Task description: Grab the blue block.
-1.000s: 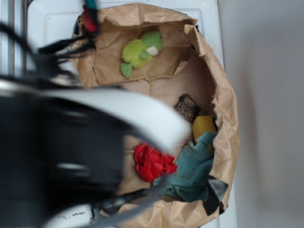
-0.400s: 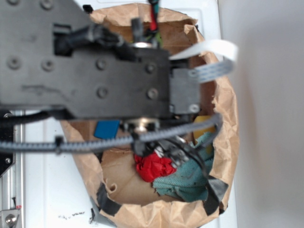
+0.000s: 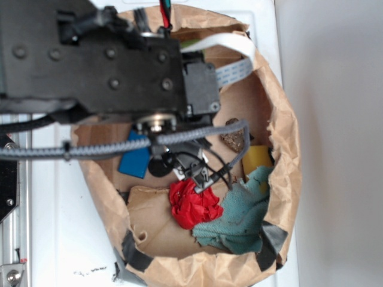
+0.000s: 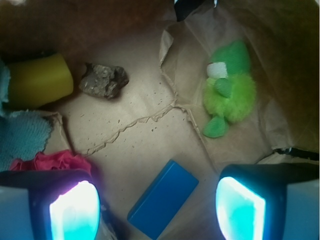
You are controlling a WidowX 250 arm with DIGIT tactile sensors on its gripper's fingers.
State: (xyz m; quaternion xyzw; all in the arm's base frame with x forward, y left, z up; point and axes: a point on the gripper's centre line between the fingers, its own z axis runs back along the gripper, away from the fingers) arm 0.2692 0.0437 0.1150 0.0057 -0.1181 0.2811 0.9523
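The blue block [image 4: 164, 199] is a flat bright blue slab lying on the brown paper floor, angled, between my two fingers and apart from both. In the exterior view the blue block [image 3: 134, 158] shows partly under the arm. My gripper [image 4: 157, 210] is open above it, with nothing held; the left fingertip [image 4: 74, 211] and right fingertip [image 4: 239, 210] glow at the bottom of the wrist view. In the exterior view the gripper itself shows below the arm's black body.
A paper bag wall [image 3: 281, 149] rings everything. Inside lie a red cloth ball [image 3: 194, 204], teal towel [image 3: 239, 218], yellow piece [image 4: 40, 80], brown rock [image 4: 102, 80] and green plush toy [image 4: 230, 90].
The arm has swung across the bag and moved toward the upper left of the exterior view. The blue block, hidden one second ago, now shows more fully beneath it.
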